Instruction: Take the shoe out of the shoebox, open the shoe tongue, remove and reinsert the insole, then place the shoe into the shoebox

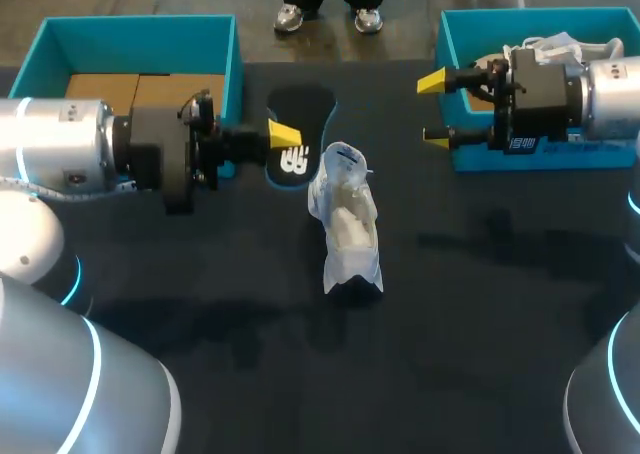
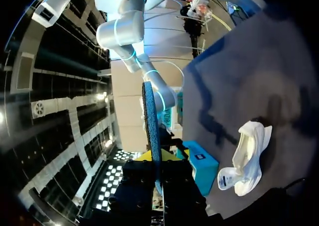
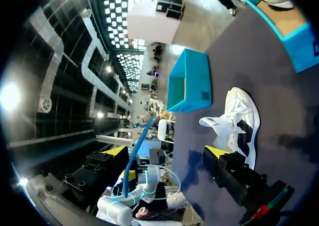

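The left gripper is clamped on the flat dark foam insole, holding it roughly level just beyond the white mesh sneaker. The sneaker lies on the black table, between the arms and nearer the left one, its long axis running front to back and its opened tongue end toward the insole. The right gripper hangs spread wide and empty by the teal cardboard shoebox.

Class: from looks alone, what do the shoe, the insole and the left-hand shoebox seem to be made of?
The shoe is white and matte, probably fabric or mesh; its tongue flops softly. The insole is likely foam: dark top, speckled blue underside, thin edge. The shoebox is probably cardboard, with matte teal walls and brown inside.
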`<state>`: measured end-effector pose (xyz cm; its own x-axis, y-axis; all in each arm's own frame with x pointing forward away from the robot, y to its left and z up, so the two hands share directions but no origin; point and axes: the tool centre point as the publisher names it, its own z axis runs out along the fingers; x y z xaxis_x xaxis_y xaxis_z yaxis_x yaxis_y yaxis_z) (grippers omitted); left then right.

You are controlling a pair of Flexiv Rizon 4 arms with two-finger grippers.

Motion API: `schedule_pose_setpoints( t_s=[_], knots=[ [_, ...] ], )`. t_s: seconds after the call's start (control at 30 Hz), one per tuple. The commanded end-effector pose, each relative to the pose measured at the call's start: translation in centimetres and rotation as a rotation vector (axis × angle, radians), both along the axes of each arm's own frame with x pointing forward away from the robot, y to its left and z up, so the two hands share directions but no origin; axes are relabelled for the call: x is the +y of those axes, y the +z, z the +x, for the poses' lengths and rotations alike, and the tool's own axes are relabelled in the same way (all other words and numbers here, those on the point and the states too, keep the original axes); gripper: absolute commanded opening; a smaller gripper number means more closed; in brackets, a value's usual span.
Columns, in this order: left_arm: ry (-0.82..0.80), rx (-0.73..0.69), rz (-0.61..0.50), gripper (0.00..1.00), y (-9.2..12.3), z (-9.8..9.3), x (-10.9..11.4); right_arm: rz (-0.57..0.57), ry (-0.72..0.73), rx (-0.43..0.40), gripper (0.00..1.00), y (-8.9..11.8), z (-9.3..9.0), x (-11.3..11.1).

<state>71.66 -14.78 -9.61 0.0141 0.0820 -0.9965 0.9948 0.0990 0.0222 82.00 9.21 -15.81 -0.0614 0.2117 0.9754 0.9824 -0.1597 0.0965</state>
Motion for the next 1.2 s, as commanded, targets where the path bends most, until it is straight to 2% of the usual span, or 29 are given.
schedule_pose_setpoints(
  t_s=[0.03,0.17,0.47,1.0,1.1,1.2],
  knots=[
    [-0.005,-0.066,-0.006,0.0,-1.5,0.3,-0.2,-0.001,-0.001,0.0,1.0,-0.1,0.1,0.2],
    [-0.009,-0.139,0.026,0.0,-2.6,1.2,-0.3,0.0,-0.002,0.001,1.0,-0.1,0.0,0.2],
    [0.002,-0.181,0.028,0.0,-3.9,2.9,-1.6,0.04,0.048,-0.01,1.0,-0.3,0.1,1.5],
    [0.002,-0.27,0.041,0.0,-5.4,4.5,-5.8,0.053,0.12,-0.001,1.0,-0.5,0.6,4.9],
    [-0.013,-0.316,0.058,0.0,-5.5,4.6,-6.3,0.049,0.132,0.005,0.84,-0.5,0.7,5.2],
    [-0.009,-0.335,0.068,0.0,-5.8,4.9,-7.0,0.029,0.152,0.018,0.73,-0.4,0.7,5.6]
  ],
)
